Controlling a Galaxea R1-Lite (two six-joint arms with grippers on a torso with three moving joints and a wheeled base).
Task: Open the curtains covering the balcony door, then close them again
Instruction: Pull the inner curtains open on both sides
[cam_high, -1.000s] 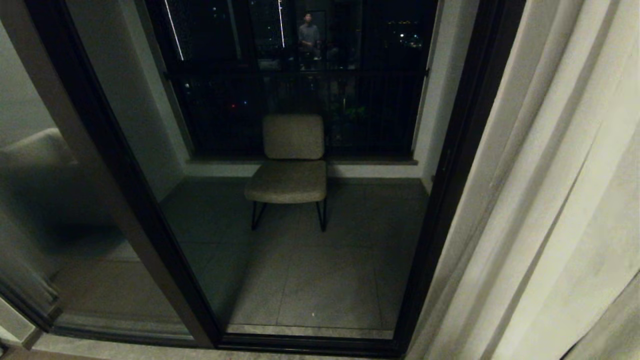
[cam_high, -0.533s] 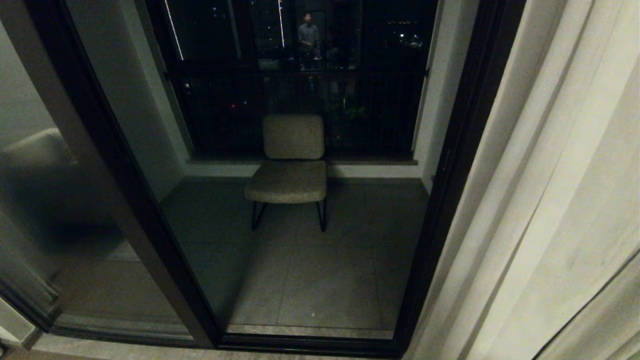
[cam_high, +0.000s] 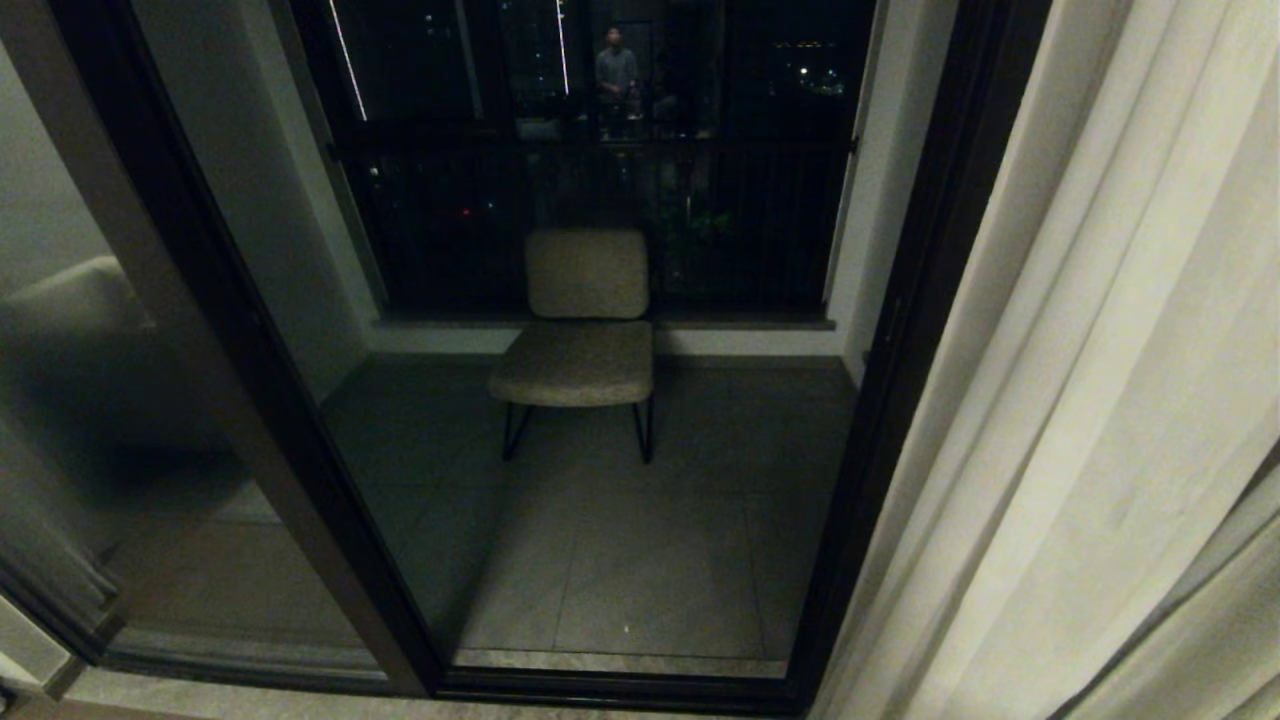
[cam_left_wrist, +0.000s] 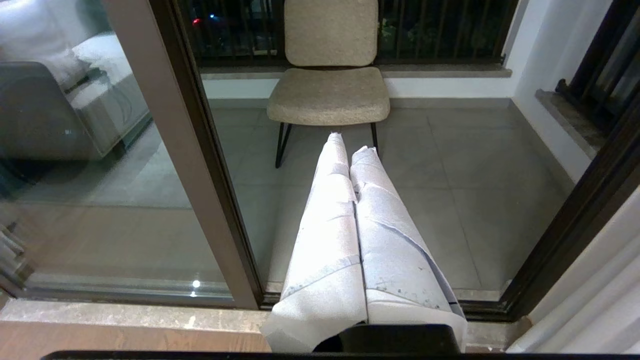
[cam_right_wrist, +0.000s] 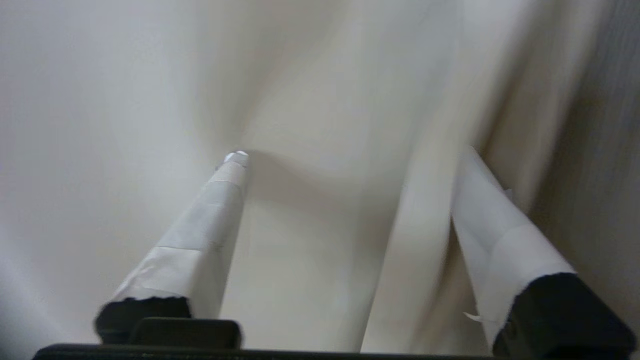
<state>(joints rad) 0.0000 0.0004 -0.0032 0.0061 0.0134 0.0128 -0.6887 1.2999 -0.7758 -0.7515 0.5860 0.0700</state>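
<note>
1. The right pincer (cam_right_wrist: 350, 160) is standing with its two white-wrapped fingers (cam_right_wrist: 200, 240) spread wide apart against the cream-white, softly pleated fabric curtain (cam_right_wrist: 320, 90); one fold is lying between the fingers, one fingertip is resting on or just at the cloth, and nothing is clamped.
2. The left pincer (cam_left_wrist: 350, 145) is hanging parked nearer the middle of the doorway, its white-wrapped fingers pressed together on nothing and pointing roughly level toward the balcony chair.
3. The curtain (cam_high: 1100, 400) is hanging bunched along the right edge of the doorway, just beside the right post of the tall glass balcony door with its thick dark frame (cam_high: 900, 350). Only this one panel is showing; a second panel is not in view.
4. The middle pane is standing uncovered, so the grey tiled balcony floor (cam_high: 620, 560) is showing through it.
5. Farther off, a beige padded chair on thin black legs (cam_high: 585, 330) is sitting near the far edge of the balcony floor, in front of a dark railing (cam_high: 600, 200).
6. A person's reflection (cam_high: 615, 70) is showing faintly in the far dark glass.
7. Judging by this, the opening half looks done on this side. What is left is closing: the right pincer is likely needing to close on a fold and draw the panel back across the glass.
</note>
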